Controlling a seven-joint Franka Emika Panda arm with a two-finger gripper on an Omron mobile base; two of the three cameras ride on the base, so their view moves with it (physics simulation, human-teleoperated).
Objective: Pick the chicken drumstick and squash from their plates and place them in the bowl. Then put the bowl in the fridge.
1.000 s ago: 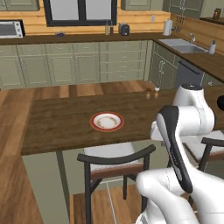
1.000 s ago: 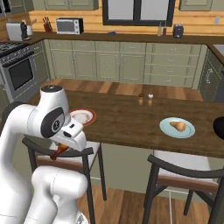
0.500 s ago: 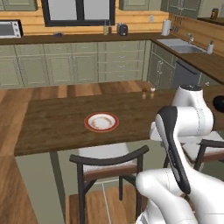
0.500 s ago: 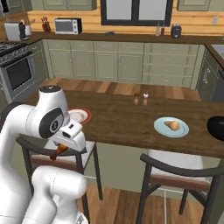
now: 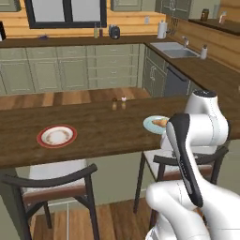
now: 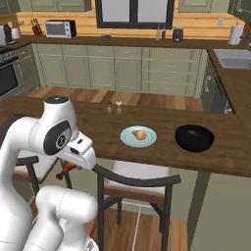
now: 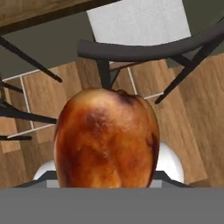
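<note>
The arm is folded above counter height, its end effector [image 6: 68, 169] pinching the chicken drumstick [image 7: 106, 138].

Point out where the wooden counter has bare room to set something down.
Bare wood lies between the red-rimmed plate and the blue plate, in front of the two shakers. It is tighter between the blue plate and the black bowl.
</note>
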